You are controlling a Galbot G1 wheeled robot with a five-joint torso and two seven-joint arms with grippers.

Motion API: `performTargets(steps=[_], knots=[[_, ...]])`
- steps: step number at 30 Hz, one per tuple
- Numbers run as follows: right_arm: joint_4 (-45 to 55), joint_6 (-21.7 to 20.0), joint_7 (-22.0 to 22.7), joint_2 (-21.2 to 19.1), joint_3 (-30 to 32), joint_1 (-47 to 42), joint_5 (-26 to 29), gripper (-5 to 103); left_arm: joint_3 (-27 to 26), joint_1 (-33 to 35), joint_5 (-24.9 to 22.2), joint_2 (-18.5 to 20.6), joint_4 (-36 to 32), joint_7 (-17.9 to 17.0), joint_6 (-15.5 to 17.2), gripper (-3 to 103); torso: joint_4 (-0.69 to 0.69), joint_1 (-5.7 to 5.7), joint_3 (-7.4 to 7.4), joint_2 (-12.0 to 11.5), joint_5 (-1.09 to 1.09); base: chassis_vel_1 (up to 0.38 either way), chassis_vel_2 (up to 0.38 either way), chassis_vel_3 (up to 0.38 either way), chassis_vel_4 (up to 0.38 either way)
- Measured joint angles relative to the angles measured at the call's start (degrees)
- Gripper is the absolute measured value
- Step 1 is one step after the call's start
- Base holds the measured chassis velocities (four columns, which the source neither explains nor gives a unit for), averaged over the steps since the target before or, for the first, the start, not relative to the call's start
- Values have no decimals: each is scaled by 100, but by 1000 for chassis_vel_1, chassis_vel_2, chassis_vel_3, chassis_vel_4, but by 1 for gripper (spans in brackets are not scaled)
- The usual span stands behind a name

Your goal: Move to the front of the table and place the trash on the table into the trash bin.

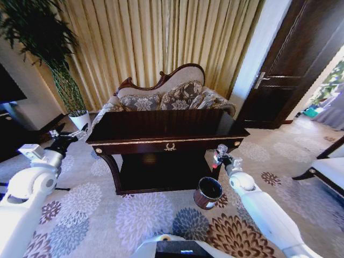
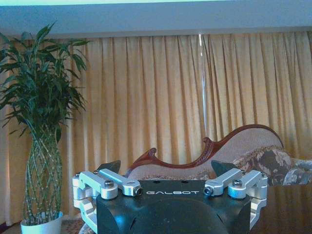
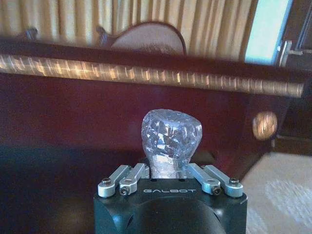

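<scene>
The dark glossy table (image 1: 161,127) stands straight ahead, its gold emblem facing me. My right gripper (image 1: 221,158) hangs off the table's front right corner, shut on the clear plastic bottle (image 1: 219,152) with the red label. In the right wrist view the bottle (image 3: 170,141) sticks up between the closed fingers (image 3: 127,179), with the table's front rail (image 3: 97,73) behind it. The round dark-brown trash bin (image 1: 208,192) stands on the carpet just below the gripper and nearer to me. My left gripper (image 1: 69,137) is raised off the table's left end, open and empty, fingers (image 2: 111,168) spread wide.
A carved-back patterned sofa (image 1: 172,97) sits behind the table against gold curtains. A tall plant in a white pot (image 1: 79,119) stands at the far left. A dark door (image 1: 290,70) is at the right, and a chair's edge (image 1: 328,169) juts in there. Open carpet lies in front.
</scene>
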Motion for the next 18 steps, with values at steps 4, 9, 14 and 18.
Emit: performTargets(steps=[4,9,14,18], knots=[[-645,245,-59,218,-60,138,-269,24,1,7,0,-6,-16,-11,0,100,3,0,0,0,0,0,0,0,0],[-1288,571,-144,454,-93,240,-514,24,1,33,0,-15,-42,-41,0,100,1,0,0,0,0,0,0,0,0],[-1901,881,-163,704,-100,353,-693,24,1,58,4,-31,-66,-54,0,100,2,0,0,0,1,0,0,0,0],[-2438,1165,-164,899,-155,471,-800,24,0,83,6,-24,-97,-67,0,100,0,0,0,0,2,0,0,0,0]])
